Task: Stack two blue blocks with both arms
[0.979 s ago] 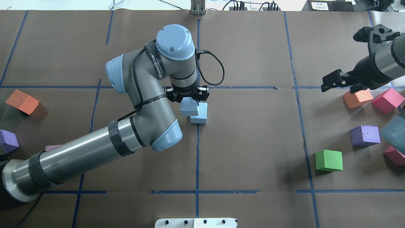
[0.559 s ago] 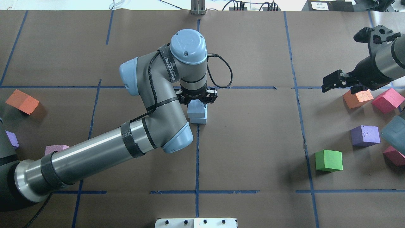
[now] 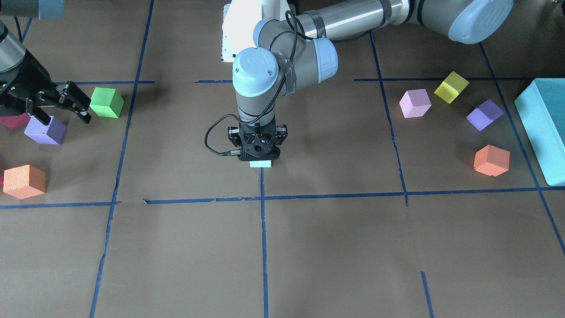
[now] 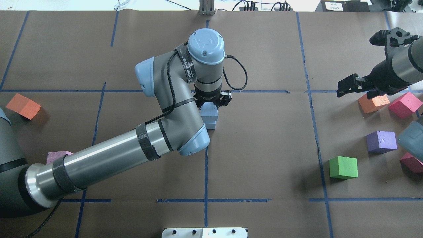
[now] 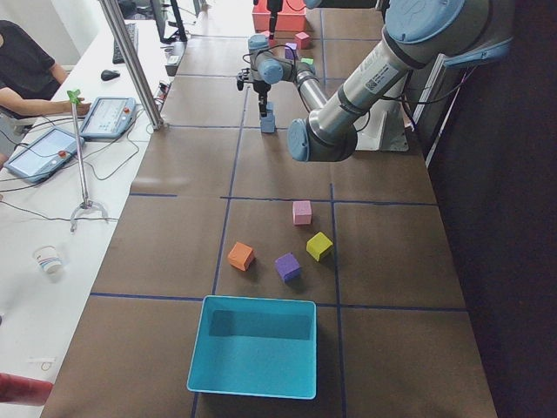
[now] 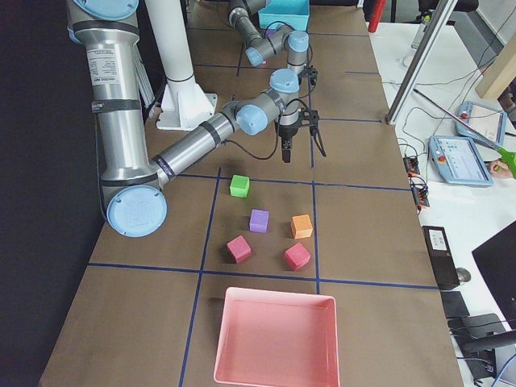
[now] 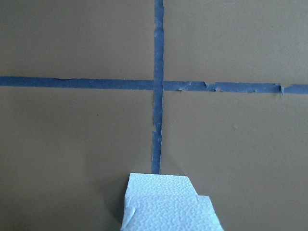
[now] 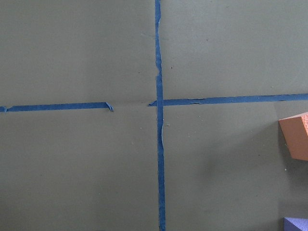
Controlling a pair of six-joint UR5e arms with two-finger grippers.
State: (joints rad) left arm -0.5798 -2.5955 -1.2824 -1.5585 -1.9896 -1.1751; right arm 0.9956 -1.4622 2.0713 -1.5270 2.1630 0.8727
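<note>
Near the middle of the table (image 4: 264, 148), on a blue tape line, the lower blue block (image 4: 211, 126) lies flat. The upper blue block (image 4: 209, 113) sits over it and covers most of its top, so from overhead only the lower block's edge toward the robot shows. The left gripper (image 4: 211, 102) points straight down, its fingers clamped on the upper block's sides. From the left wrist the held block looks shifted a little to one side of the one beneath; I cannot tell whether it rests fully on it. The left arm (image 4: 109, 158) reaches in from the robot's left corner, and its elbow hides the table just beside the stack.

Toward the right end, the right gripper (image 4: 346, 86) hangs with fingers spread and empty, just beside an orange cube (image 4: 373, 102). A magenta cube (image 4: 405, 105), a purple cube (image 4: 381, 141) and a green cube (image 4: 343, 167) lie near it, well apart from the stack. At the left end, a pink cube (image 3: 415, 103), a yellow cube (image 3: 451, 87), a violet cube (image 3: 484, 115) and a second orange cube (image 3: 491, 160) lie beside a teal box (image 3: 540, 128), also far from the blocks.
</note>
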